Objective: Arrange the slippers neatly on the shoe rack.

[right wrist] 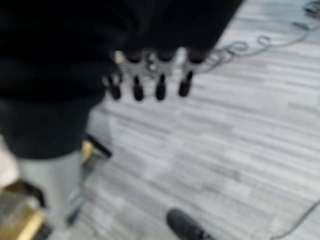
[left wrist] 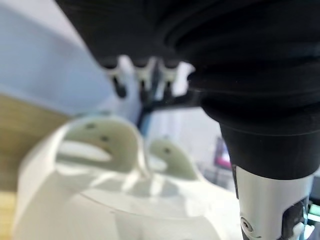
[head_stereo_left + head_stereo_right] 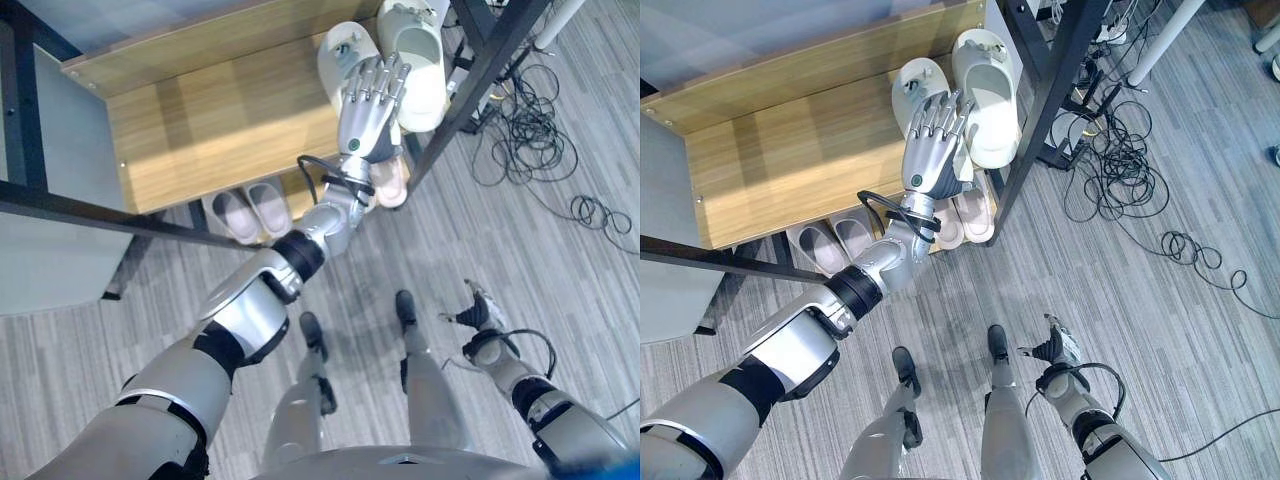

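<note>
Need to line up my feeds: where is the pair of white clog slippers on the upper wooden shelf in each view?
Left eye view: pair of white clog slippers, top centre-right, under the left robot hand.
Right eye view: top centre.
Left wrist view: close up, lower half.
Right wrist view: not visible.
Shared landmark: black metal rack post beside the pair.

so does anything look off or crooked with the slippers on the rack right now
Nothing stands out. The white slippers lie side by side on the top shelf under the flat left hand. The grey pair and the pink pair below also sit side by side.
</note>
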Tool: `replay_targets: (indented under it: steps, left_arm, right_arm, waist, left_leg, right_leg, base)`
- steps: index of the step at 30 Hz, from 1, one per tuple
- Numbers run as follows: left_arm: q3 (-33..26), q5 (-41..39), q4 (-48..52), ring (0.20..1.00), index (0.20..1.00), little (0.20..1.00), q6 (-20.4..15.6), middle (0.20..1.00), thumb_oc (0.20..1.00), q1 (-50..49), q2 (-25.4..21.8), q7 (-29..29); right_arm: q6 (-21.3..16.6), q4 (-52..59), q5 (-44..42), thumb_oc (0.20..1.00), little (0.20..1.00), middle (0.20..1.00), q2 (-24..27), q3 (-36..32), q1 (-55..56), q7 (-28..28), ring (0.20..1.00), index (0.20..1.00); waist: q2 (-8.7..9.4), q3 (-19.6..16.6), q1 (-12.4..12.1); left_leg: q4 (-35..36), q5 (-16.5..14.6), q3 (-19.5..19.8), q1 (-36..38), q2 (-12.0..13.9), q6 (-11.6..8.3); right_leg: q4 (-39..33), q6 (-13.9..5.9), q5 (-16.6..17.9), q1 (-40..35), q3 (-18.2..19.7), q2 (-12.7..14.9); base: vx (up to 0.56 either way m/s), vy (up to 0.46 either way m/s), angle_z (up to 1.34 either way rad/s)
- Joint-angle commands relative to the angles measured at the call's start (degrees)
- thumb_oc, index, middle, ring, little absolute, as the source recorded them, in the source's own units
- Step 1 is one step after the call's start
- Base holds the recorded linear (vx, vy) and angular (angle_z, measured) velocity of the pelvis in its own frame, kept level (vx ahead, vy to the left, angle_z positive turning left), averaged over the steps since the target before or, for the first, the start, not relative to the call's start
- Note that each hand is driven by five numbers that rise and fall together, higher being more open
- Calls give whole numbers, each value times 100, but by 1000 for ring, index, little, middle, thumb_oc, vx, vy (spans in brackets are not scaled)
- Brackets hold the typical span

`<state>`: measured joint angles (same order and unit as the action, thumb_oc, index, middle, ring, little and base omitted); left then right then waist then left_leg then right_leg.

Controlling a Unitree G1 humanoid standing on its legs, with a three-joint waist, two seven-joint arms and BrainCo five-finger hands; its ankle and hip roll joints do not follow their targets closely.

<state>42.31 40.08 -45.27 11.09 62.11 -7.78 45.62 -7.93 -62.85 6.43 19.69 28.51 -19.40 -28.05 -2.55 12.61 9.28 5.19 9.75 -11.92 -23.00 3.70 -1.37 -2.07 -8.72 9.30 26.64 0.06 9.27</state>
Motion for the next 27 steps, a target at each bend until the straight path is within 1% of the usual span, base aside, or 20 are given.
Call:
replay_targets:
  steps: [1, 5, 16, 27]
  left_arm:
    - [-320, 313, -364, 1000, 1000, 1000, 28, 1000, 1000, 890, 12, 236]
    - [-312, 318, -388, 1000, 1000, 1000, 22, 1000, 1000, 884, -39, 227]
    - [-361, 214, -190, 1000, 1000, 1000, -144, 1000, 1000, 585, -80, 148]
    - [-287, 317, -474, 1000, 1000, 1000, 25, 1000, 1000, 701, -55, 167]
  right_arm:
    - [-132, -159, 73, 1000, 1000, 1000, 223, -16, -297, -176, 1000, 1000]
    - [-137, -141, 52, 1000, 1000, 1000, 231, -28, -323, -181, 1000, 1000]
    - [-107, -134, 27, 1000, 1000, 1000, 180, -76, -299, -180, 1000, 1000]
    - [-87, -199, 76, 1000, 1000, 1000, 171, -40, -423, -270, 1000, 1000]
  waist:
    - [117, 426, -128]
    - [129, 443, -130]
    - [129, 418, -164]
    - [188, 474, -172]
  left_leg:
    - [-19, -245, 739, -350, 167, -439]
    - [-19, -240, 738, -351, 173, -440]
    - [-19, -246, 743, -345, 160, -428]
    - [-19, -226, 748, -408, 171, -425]
  right_leg:
    - [13, -232, -328, -81, -510, 191]
    - [23, -228, -328, -76, -512, 187]
    - [39, -225, -325, -80, -513, 189]
    - [16, -229, -301, -28, -521, 183]
  base:
    - [0, 0, 0]
    - [0, 0, 0]
    - [0, 0, 0]
    - [0, 0, 0]
